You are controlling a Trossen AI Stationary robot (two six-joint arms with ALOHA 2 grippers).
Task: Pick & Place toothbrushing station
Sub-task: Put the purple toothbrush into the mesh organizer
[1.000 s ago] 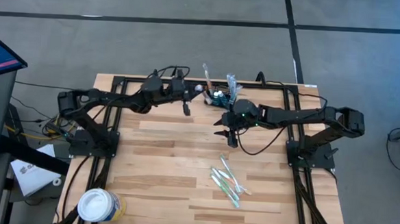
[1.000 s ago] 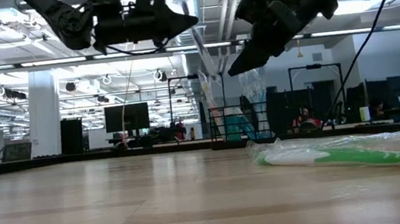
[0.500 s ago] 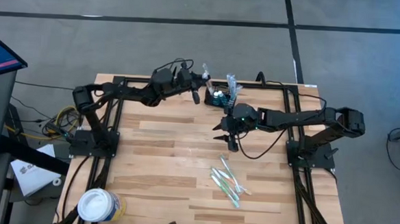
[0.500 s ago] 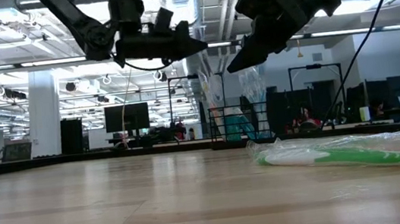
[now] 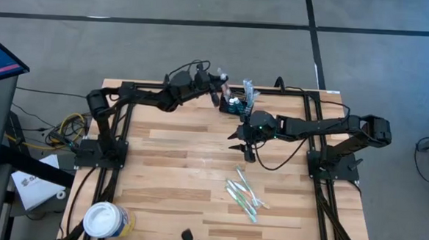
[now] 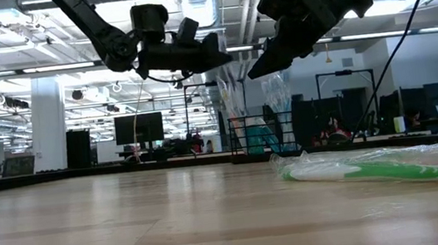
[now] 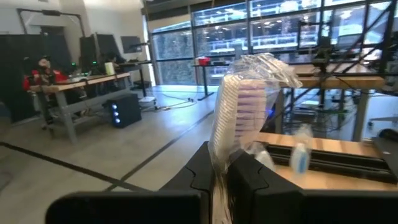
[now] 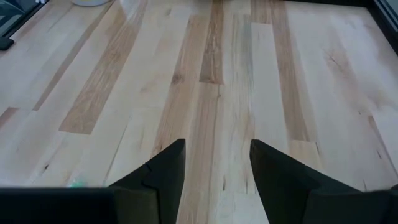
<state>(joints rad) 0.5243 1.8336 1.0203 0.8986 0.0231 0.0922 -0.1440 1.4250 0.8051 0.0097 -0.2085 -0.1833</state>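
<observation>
caddy (image 5: 234,104) at the far edge of the table (image 5: 175,169), black wire mesh, wrapped toothbrushes standing in it. your left gripper (image 5: 217,88) hangs just beside it, jaws pinched on a wrapped toothbrush (image 7: 239,115), purple bristles up. your right gripper (image 5: 241,141) waits over bare wood nearer the middle, jaws spread and empty. more wrapped toothbrushes (image 5: 243,195) lie close together towards the near side. judge the caddy light and stiff but top-heavy when loaded; take it by the rim wire or a divider, never by the slippery wrappers.
</observation>
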